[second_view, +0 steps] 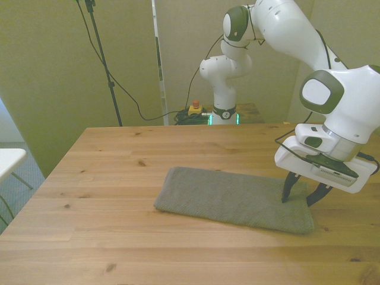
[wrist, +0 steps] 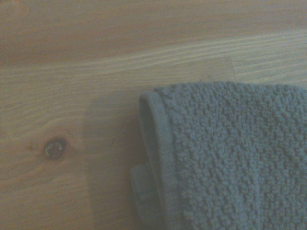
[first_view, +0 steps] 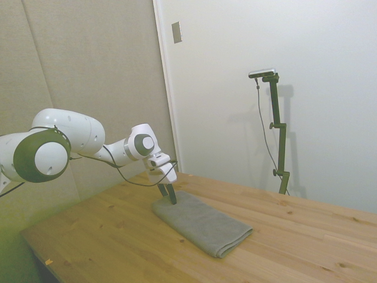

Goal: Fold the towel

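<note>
The grey-taupe towel (second_view: 231,199) lies flat on the wooden table (second_view: 119,178) as a long folded strip, thick in layers. My gripper (second_view: 303,195) is open, fingers pointing down at the towel's end on the front view's right, with the fingertips (second_view: 285,196) at or just above the cloth. From the side, the gripper (first_view: 168,193) stands over the towel's (first_view: 200,223) end nearest the arm. Up close, the wrist camera shows a hemmed towel corner (wrist: 230,153) with a lower layer peeking out beneath it, on bare wood.
Bare table (first_view: 306,236) surrounds the towel on all sides. A yellow and red button box (second_view: 194,108) sits by the robot's base behind the table. A white surface (second_view: 9,159) shows at the front view's left edge.
</note>
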{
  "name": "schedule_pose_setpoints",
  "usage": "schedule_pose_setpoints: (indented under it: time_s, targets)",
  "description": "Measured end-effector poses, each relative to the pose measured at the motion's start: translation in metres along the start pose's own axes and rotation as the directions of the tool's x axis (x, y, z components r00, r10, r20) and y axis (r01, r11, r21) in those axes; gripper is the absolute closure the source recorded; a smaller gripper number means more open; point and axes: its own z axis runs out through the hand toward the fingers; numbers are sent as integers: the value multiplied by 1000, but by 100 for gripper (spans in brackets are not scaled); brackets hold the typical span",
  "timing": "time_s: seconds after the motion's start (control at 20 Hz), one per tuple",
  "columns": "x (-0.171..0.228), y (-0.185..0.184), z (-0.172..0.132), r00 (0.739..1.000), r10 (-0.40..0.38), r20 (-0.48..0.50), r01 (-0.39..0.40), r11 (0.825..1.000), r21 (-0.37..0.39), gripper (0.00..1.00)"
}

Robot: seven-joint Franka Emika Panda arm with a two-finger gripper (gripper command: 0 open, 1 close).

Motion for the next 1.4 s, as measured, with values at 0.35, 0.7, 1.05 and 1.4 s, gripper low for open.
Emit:
schedule_pose_setpoints:
  time_s: [0.35, 0.7, 1.05, 1.4]
  targets:
    - [3, 1, 5, 1000, 4, 0, -4, 1000, -7, 100]
    - [6, 3, 5, 1000, 8, -1, -8, 1000, -12, 100]
    - [16, 7, 3, 1000, 16, 2, -16, 1000, -11, 100]
    - [64, 35, -16, 998, 57, 29, -57, 998, 13, 100]
